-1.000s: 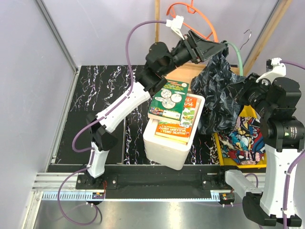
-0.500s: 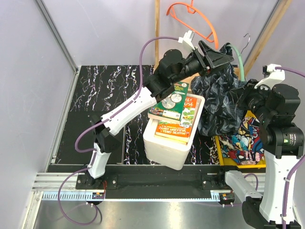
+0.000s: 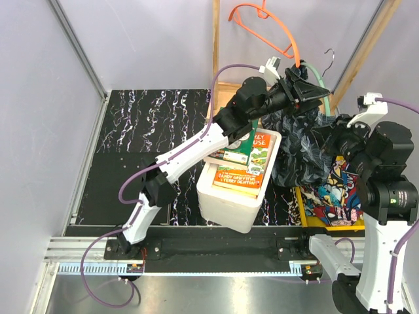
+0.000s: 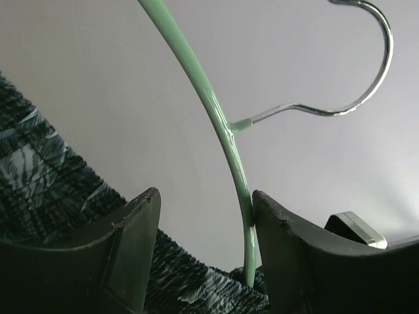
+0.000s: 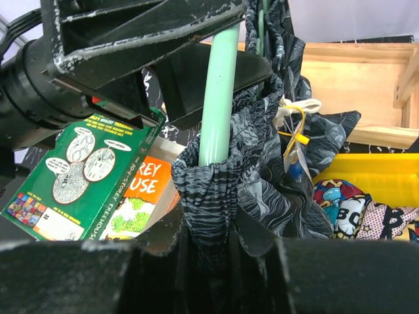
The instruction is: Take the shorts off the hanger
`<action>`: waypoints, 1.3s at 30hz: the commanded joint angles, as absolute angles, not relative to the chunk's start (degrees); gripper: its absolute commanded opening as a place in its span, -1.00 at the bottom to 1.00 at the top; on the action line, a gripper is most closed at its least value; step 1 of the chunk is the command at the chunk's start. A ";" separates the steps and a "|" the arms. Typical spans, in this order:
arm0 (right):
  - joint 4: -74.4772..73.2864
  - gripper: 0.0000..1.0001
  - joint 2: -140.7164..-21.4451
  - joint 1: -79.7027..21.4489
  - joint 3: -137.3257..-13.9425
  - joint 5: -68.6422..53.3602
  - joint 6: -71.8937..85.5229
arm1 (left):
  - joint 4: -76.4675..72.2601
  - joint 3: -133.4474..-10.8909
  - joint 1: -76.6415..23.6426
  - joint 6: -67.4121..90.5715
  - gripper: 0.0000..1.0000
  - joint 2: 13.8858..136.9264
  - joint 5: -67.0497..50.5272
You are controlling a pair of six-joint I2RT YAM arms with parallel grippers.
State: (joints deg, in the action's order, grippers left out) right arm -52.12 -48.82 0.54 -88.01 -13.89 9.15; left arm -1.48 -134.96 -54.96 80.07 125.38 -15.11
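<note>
The black-navy leafy-print shorts hang bunched on a pale green hanger with a metal hook. My left gripper is open at the hanger's top. In the left wrist view the green hanger bar runs between the jaws and touches the right finger, with the shorts below. My right gripper is shut on the shorts' gathered waistband, which wraps the hanger arm. The comic-print shorts lie in the yellow bin.
A white foam box with several books on top stands just left of the shorts. An orange hanger hangs above on the wooden frame. A wooden shelf sits behind the bin.
My left arm has reached further right and down along the green hanger. The right arm has barely moved, still gripping the dark shorts.
</note>
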 commanded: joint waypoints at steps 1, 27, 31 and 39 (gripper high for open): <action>-45.09 -1.00 -46.85 0.35 -88.68 -16.61 7.12 | -6.32 -136.93 -55.81 81.91 0.22 125.94 -16.44; -57.12 0.26 -52.38 0.35 -102.39 -5.01 20.83 | -16.17 -137.29 -56.43 84.64 -1.00 127.27 -16.00; -57.66 0.12 -51.69 0.35 -99.76 -5.71 21.27 | -16.96 -137.29 -56.43 85.43 -1.00 127.18 -15.65; -57.31 0.17 -50.71 0.35 -95.98 -5.09 20.39 | -18.89 -136.15 -56.34 86.92 -1.00 126.04 -15.73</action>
State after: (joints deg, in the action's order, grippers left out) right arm -57.89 -50.76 0.47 -96.55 -6.42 20.47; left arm -10.09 -135.31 -56.40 85.82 129.27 -15.94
